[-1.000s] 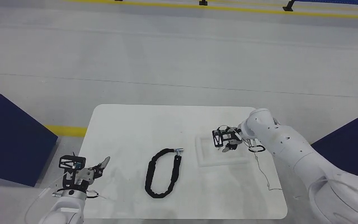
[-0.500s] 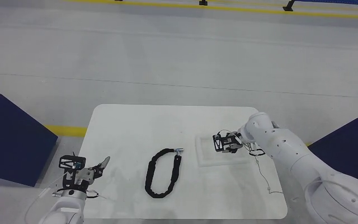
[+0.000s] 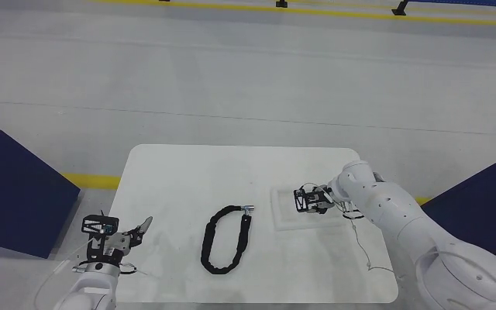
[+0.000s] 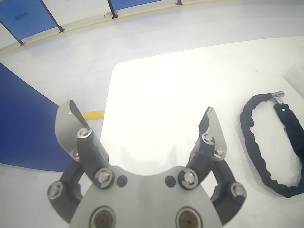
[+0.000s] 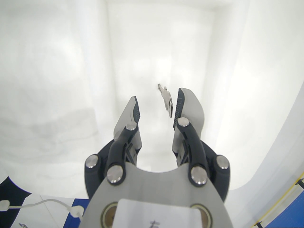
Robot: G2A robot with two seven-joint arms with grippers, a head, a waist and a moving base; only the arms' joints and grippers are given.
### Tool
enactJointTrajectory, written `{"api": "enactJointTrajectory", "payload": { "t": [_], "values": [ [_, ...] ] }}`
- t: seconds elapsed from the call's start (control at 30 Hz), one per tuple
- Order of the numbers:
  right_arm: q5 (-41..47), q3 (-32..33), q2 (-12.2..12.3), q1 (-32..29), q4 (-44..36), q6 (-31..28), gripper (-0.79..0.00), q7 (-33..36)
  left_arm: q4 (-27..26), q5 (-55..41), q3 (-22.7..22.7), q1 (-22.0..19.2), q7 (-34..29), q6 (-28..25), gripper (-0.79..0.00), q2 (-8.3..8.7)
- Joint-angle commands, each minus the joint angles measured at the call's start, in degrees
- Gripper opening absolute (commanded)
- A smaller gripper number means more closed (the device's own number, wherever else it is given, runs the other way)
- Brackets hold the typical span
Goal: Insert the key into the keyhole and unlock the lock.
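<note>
The key [image 5: 167,99], a small flat silver metal piece, is lying inside the shallow white rectangular tray [image 3: 280,223], between the jaws of the right gripper [image 5: 157,96]. These jaws are being held apart with nothing clamped. The key is being flanked unevenly: it is sitting just beside one finger pad [image 5: 177,105] and apart from the other. Whether that pad is being touched cannot be told. The key's long axis is running roughly along the fingers, tilted a little, with the narrower end appearing to point away from the wrist. A closing move is therefore judged to depend on the key being centred between the pads.

The left gripper [image 4: 140,107] is being held wide open and empty over the near left corner of the white rounded table [image 3: 194,167]. The black sleeved chain lock [image 3: 223,242] is lying looped at mid-table, left of the tray. Its silver cylinder [image 3: 246,208] is lying at the far end. The right arm is the nearer one to the key.

One key, one chain lock, one tray and two grippers are being counted.
</note>
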Motion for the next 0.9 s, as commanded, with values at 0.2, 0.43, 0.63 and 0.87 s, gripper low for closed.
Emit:
{"api": "enactJointTrajectory", "payload": {
  "t": [0.2,0.43,0.63,0.87],
  "values": [
    [-0.4,0.9,-0.8,-0.4,1.9,0.7,-0.548,-0.1,0.0,0.0,0.0,0.0,0.0,0.0,0.000,0.00],
    [-0.2,1.9,-1.6,-0.8,3.2,1.3,-0.668,-0.2,0.0,0.0,0.0,0.0,0.0,0.0,0.000,0.00],
    [-0.4,2.6,-2.1,-1.0,4.0,1.7,-0.785,-0.1,0.0,0.0,0.0,0.0,0.0,0.0,0.000,0.00],
    [-0.3,3.9,-2.2,-0.5,4.1,1.8,-0.785,-0.8,0.0,0.0,0.0,0.0,0.0,0.0,0.000,0.00]
  ]
}}
